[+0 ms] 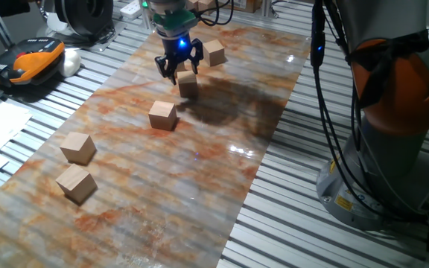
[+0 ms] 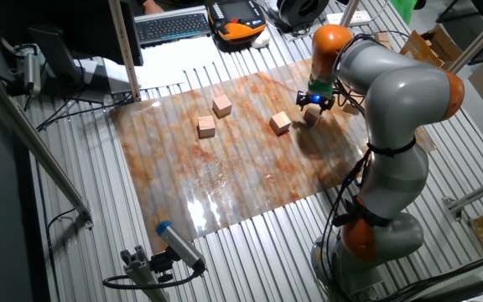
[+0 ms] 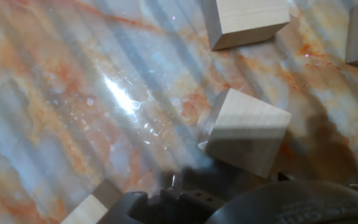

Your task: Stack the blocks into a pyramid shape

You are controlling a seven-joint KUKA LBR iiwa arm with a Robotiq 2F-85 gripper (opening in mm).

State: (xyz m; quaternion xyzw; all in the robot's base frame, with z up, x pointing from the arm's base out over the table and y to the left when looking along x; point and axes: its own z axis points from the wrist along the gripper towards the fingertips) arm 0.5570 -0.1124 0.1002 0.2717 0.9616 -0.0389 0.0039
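fingers [image 1: 178, 65] spread, empty, just above block [image 1: 188, 83] | no stacking yet | risk: off-centre descent knocks block aside

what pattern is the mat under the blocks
Marbled orange, white and grey mat, clearest in the hand view.

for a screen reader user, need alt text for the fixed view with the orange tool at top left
The robot's claw hovers open just above one wooden block on a marbled orange-grey mat. Several more tan blocks lie scattered singly; nothing is stacked.
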